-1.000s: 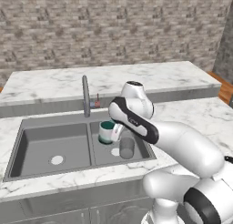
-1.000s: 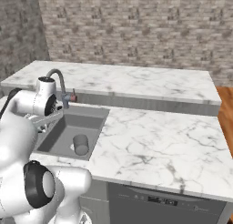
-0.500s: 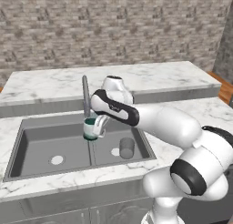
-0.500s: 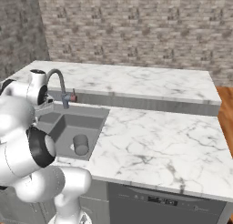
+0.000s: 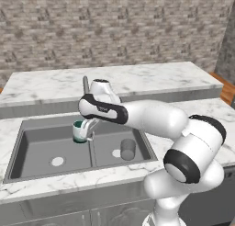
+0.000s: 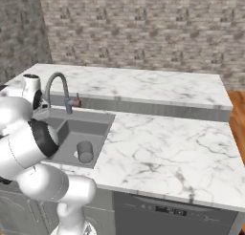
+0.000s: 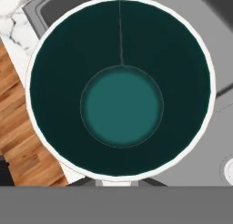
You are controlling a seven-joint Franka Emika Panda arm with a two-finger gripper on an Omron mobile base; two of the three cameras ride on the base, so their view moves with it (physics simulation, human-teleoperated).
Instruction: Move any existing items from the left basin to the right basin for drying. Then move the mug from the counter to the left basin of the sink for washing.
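The mug (image 5: 80,131), pale outside and dark green inside, hangs upright over the right end of the left basin (image 5: 41,142), just left of the divider. My gripper (image 5: 88,128) is shut on its handle from the right. From the hand view, I look straight down into the mug (image 7: 121,107), with its white rim and green bottom. The right basin (image 5: 108,140) holds an upright plain grey cup (image 5: 128,149), also seen in the right base view (image 6: 84,151). My arm stretches from the lower right across the sink (image 6: 72,131).
A thin grey faucet (image 6: 57,88) stands behind the sink, partly hidden by my arm in the left base view. White marble counter (image 6: 162,143) surrounds the sink, with a raised ledge and brick wall behind. A round white drain (image 5: 57,161) sits in the left basin's floor.
My arm has swung left with the mug in its grip, from above the right basin across the divider to the left basin's right end. The grey cup has stayed put.
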